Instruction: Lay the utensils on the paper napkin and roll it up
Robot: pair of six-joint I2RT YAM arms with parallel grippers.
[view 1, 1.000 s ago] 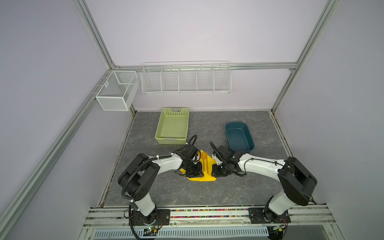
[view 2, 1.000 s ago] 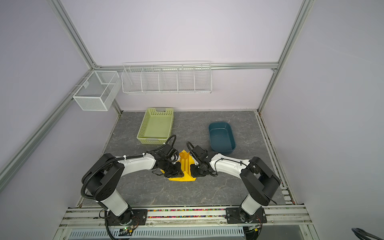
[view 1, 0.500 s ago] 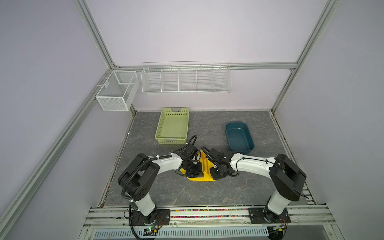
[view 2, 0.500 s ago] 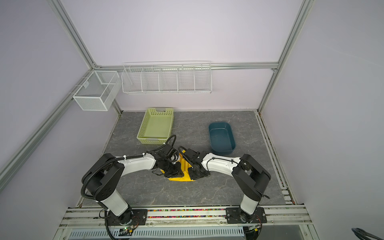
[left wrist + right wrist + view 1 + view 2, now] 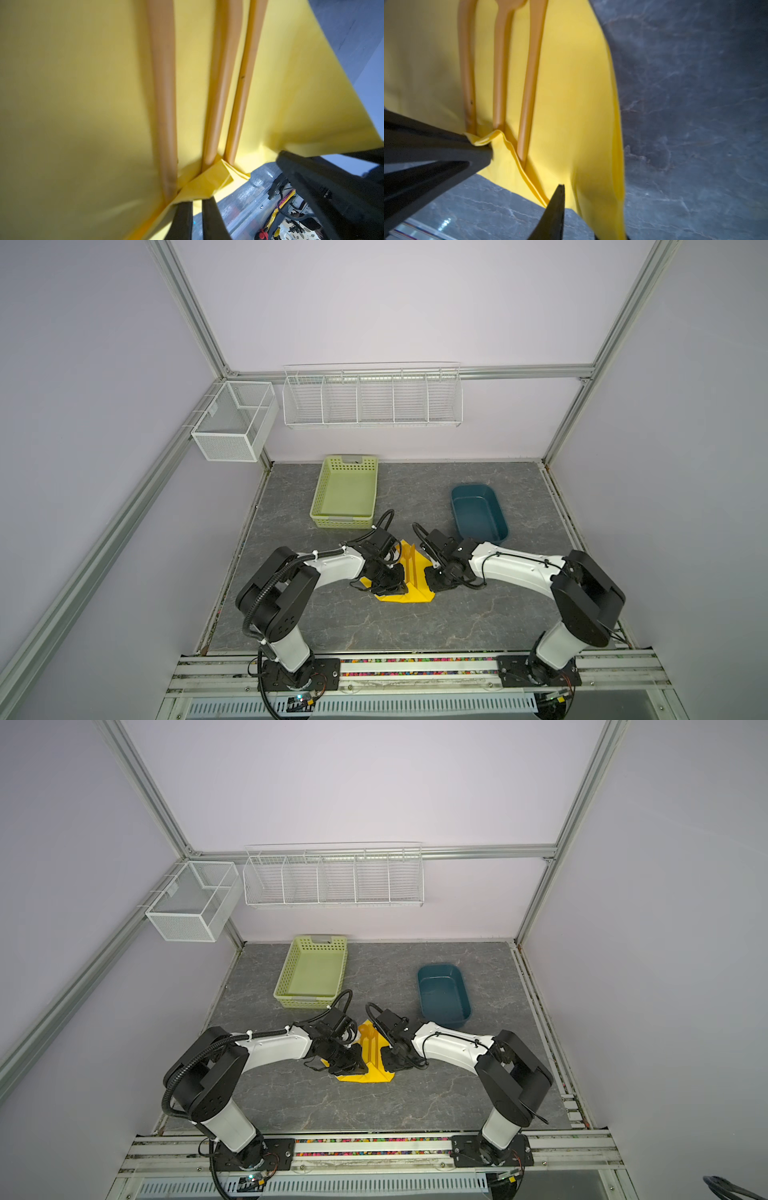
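The yellow paper napkin (image 5: 405, 597) (image 5: 368, 1075) lies mid-table between both grippers. On it rest the utensils (image 5: 410, 568) (image 5: 371, 1048), three orange-brown handles side by side (image 5: 216, 93) (image 5: 500, 72). A near corner of the napkin (image 5: 83, 104) is folded over the handle ends, and my left gripper (image 5: 390, 583) (image 5: 196, 202) is shut on that fold. My right gripper (image 5: 432, 578) (image 5: 589, 207) is at the napkin's right edge (image 5: 571, 93). Its jaws stand a little apart, and the raised paper edge between them hides one finger.
A green basket (image 5: 340, 522) stands behind the napkin to the left and a dark blue tub (image 5: 498, 510) behind it to the right. White wire racks (image 5: 372, 396) (image 5: 232, 423) hang on the back wall and the left frame. Grey marbled tabletop surrounds the napkin.
The right gripper reached left over the napkin half a second ago and has drawn back to its right edge. The left gripper has kept its hold and place.
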